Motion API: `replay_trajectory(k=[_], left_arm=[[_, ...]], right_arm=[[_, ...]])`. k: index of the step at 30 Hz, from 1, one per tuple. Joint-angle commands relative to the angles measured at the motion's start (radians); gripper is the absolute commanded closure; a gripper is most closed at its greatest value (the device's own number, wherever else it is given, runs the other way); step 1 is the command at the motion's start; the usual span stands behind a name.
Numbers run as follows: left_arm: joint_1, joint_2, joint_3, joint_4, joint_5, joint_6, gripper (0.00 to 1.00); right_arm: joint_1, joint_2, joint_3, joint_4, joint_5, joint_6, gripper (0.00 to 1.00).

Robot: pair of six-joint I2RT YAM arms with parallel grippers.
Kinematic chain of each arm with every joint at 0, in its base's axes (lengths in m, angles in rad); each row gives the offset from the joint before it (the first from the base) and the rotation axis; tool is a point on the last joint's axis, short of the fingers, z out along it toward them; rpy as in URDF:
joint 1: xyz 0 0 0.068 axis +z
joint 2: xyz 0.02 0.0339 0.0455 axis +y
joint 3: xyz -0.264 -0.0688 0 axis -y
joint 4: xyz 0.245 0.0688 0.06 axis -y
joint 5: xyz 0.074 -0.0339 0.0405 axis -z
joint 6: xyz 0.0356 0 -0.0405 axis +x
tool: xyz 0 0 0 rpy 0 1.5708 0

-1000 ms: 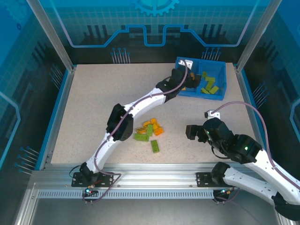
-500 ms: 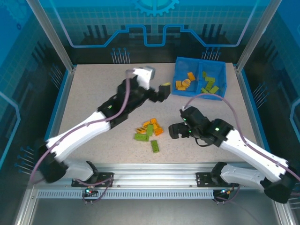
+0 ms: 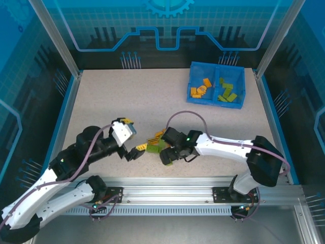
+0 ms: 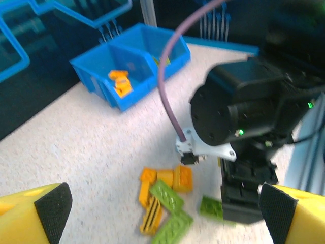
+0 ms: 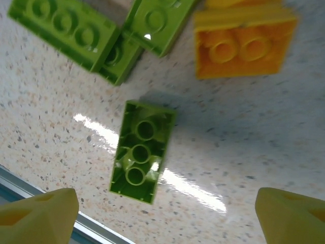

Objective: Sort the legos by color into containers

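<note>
Hovering low at the near edge of the loose legos [image 3: 155,143] in the top view, the right gripper [image 3: 170,156] covers its target. The left gripper [image 3: 135,151] is just beside the pile's other side. The blue bin [image 3: 214,103] is well apart at the far right of the table [image 3: 111,96], with orange pieces in its left compartment and green in its right. Left wrist view: the left gripper [image 4: 165,216] has its jaws spread wide with nothing between them. The pile is ahead and the right gripper [image 4: 249,195] stands over a green brick [image 4: 210,206] at the pile's edge. Right wrist view: the right gripper [image 5: 165,213] is open and holds nothing, its yellow fingertips [image 5: 40,213] at the bottom corners. The green brick [image 5: 142,152] lies hollow side up, slightly tilted, apart from the other green pieces [image 5: 66,28] and an orange brick [image 5: 244,43]. Likely step: grasping this lone green brick. To do it well, centre it between the fingers, come straight down, close across its narrow width and avoid nudging the neighbours. It then belongs in the right compartment. The left arm is close, so a clash is a risk.
</note>
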Motion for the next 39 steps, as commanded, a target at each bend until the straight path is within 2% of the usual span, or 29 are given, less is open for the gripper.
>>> replay_trajectory(k=[1, 4, 9, 15, 18, 26, 29, 32, 36, 39], left_arm=[[0.0, -0.045, -0.064, -0.123, 0.047, 0.118, 0.01], [0.0, -0.073, -0.108, -0.083, 0.046, 0.116, 0.01], [0.0, -0.074, -0.144, -0.042, 0.057, 0.087, 0.01], [0.0, -0.076, -0.159, -0.03, 0.073, 0.075, 0.01], [0.0, -0.075, -0.16, -0.018, 0.075, 0.072, 0.01], [-0.002, -0.076, -0.189, 0.149, 0.17, 0.007, 0.01], [-0.002, -0.069, -0.206, 0.239, 0.188, -0.025, 0.01], [-0.001, -0.064, -0.227, 0.348, 0.204, -0.069, 0.01], [-0.001, -0.048, -0.249, 0.479, 0.221, -0.127, 0.01], [-0.001, -0.028, -0.249, 0.518, 0.225, -0.152, 0.01]], right_arm=[[0.043, 0.071, 0.044, 0.032, -0.008, 0.04, 0.15], [0.066, 0.14, 0.075, 0.016, 0.015, 0.041, 0.23], [0.071, 0.2, 0.091, 0.021, 0.048, 0.059, 0.44], [0.072, 0.211, 0.099, -0.005, 0.085, 0.057, 0.59], [0.071, 0.172, 0.087, -0.01, 0.107, 0.066, 0.66], [0.045, -0.101, 0.057, -0.047, 0.22, 0.072, 0.7], [-0.018, -0.208, 0.059, -0.062, 0.251, 0.054, 0.7], [-0.121, -0.29, 0.068, -0.068, 0.248, 0.007, 0.71], [-0.325, -0.357, 0.076, -0.058, 0.189, -0.079, 0.71], [-0.478, -0.373, 0.079, -0.006, 0.157, -0.144, 0.71]])
